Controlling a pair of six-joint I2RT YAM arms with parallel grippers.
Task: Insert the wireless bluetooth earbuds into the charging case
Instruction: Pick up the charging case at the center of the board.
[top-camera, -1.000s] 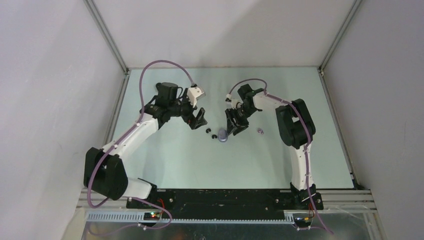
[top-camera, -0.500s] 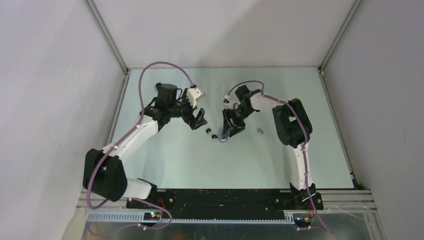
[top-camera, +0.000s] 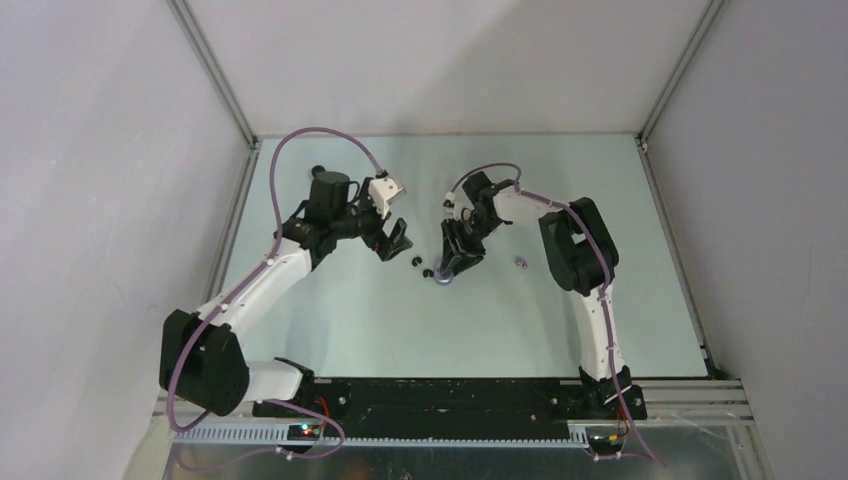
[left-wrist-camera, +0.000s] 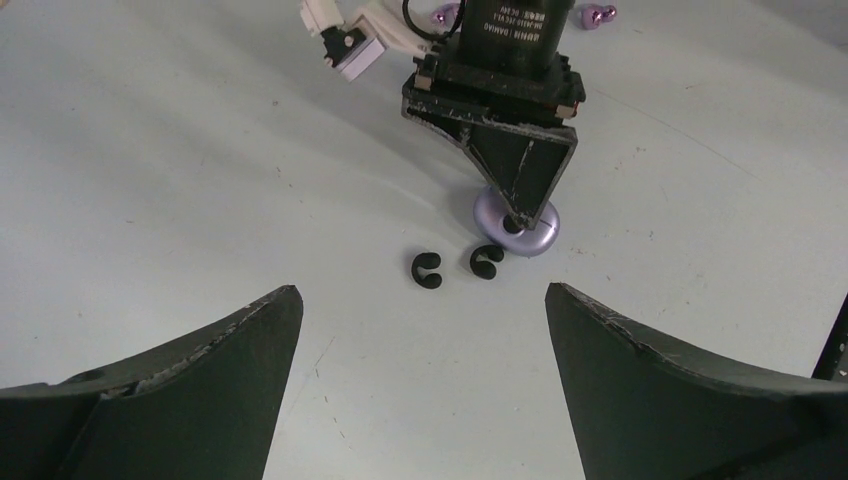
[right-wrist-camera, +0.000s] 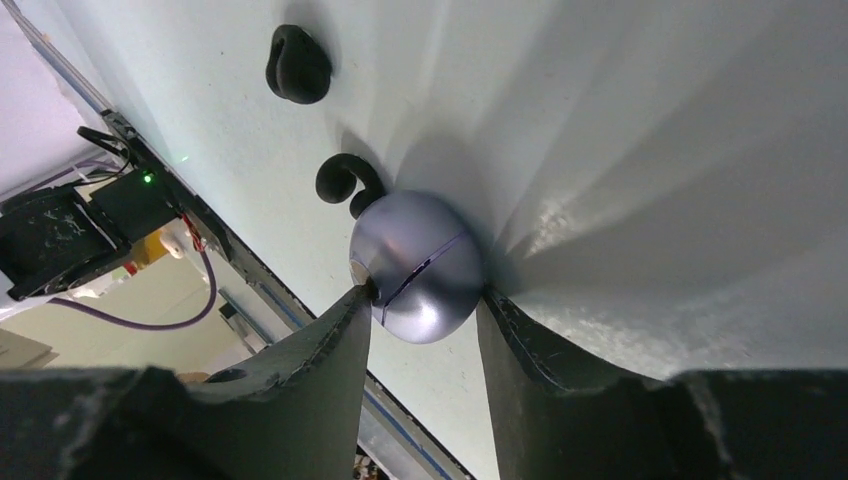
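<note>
Right wrist view: right end effector (right-wrist-camera: 425, 300) has its two fingers pressed against opposite sides of the charging case (right-wrist-camera: 420, 265), pinching it where it sits on the table (top-camera: 400, 320). The case is a small lilac dome w/ a seam line across it, and it looks closed. One finger sits right at that seam. The black earbuds (right-wrist-camera: 345, 180) lie loose on the table, the nearer one touching or almost touching the case, the other a bit further off. Left wrist view: left end effector (left-wrist-camera: 420, 290) is spread wide, holds nothing and hovers well above the table w/ both black buds just ahead of its fingers. The purple earbuds (left-wrist-camera: 600, 14) lie beyond the right arm, well apart from the case. No bud is in the case yet, so prob. an early step: securing or orienting the case. Next move likely calls for getting the lid open w/o the smooth dome squirting out of the pinch, then a very fine pick by the left arm on a tiny bud.
</note>
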